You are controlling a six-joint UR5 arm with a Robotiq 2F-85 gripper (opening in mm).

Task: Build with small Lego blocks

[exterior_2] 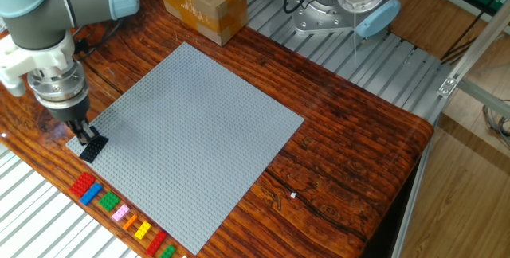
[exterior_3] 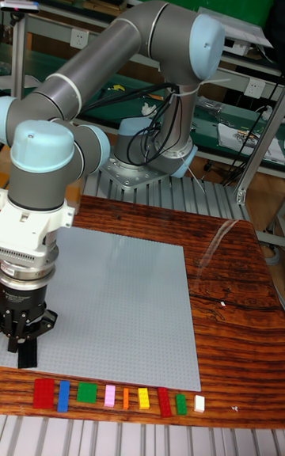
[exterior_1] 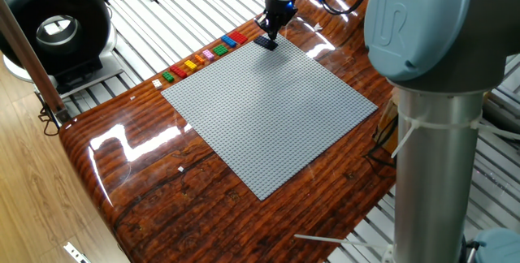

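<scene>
In one fixed view, the small Lego blocks (exterior_1: 203,56) are seen as a row of tiny coloured bricks on the tabletop (exterior_1: 146,174) along the grey baseplate's (exterior_1: 268,109) far-left edge. The gripper (exterior_1: 269,37) is pressed on a dark block (exterior_1: 265,44) at the baseplate's corner.

In the other fixed view, the row (exterior_2: 119,210) lies beside the near-left edge; the gripper (exterior_2: 83,138) is pressed on the dark block (exterior_2: 92,148).

In the tall fixed view, red, blue, green, pink, orange, yellow and white bricks (exterior_3: 111,397) are lined up below the baseplate (exterior_3: 119,305); the gripper (exterior_3: 27,345) stands at its near-left corner.

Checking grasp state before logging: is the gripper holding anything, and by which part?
The gripper is holding nothing; it is shut and pressed on a small black rectangular block at the corner of the large grey studded baseplate.
</scene>
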